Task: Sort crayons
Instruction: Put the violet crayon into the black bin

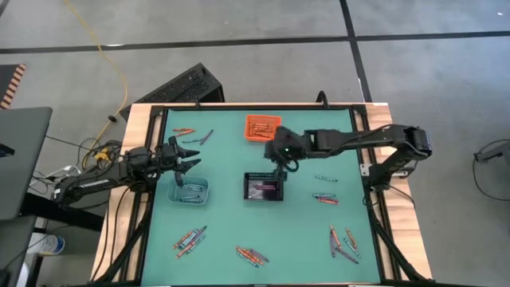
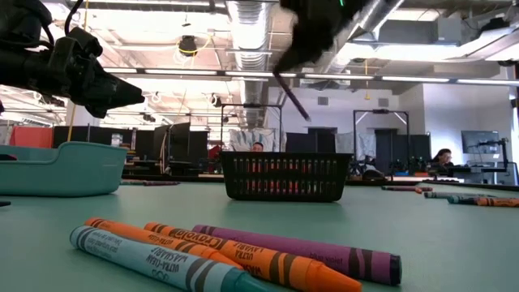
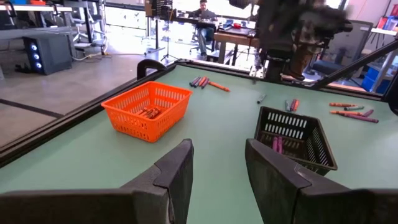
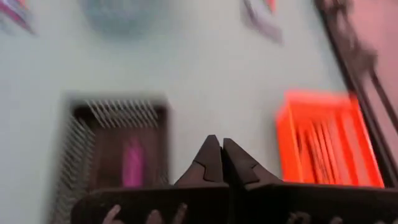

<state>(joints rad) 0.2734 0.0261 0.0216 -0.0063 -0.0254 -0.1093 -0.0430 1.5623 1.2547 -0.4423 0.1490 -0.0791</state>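
the right gripper [image 1: 281, 169] hung above the green table [image 1: 231, 231] between the orange plastic mesh bin [image 1: 261, 127] and the black mesh bin [image 1: 264, 187], its two dark fingers [image 4: 211, 163] pressed together with no gap; the right wrist view showed nothing between the tips, though in the low view a thin dark stick slanted down from that gripper [image 2: 296, 61] and it could not be told whether this was a crayon or part of the arm. the black bin held at least one purple paper-wrapped crayon [image 4: 132, 163], and the orange bin held several orange crayons [image 3: 148, 112]. the left gripper [image 1: 190, 155] hovered over the far edge of the pale teal plastic tray [image 1: 190, 191] on the left side of the table, its jaws standing partly open with nothing between them, as the left wrist view showed over its own fingers [image 3: 177, 180]. that tray held a few grey-blue crayons. loose crayons lay in scattered groups on the table: a small group near the far left corner [image 1: 195, 134], a cluster near the front left [image 1: 190, 237], another at front centre [image 1: 251, 255], a group at the front right [image 1: 343, 243], and a few to the right of the black bin [image 1: 325, 195]. in the low view, orange, purple and blue-grey crayons [image 2: 235, 255] lay side by side close to the camera. people sat at desks in the room beyond the table
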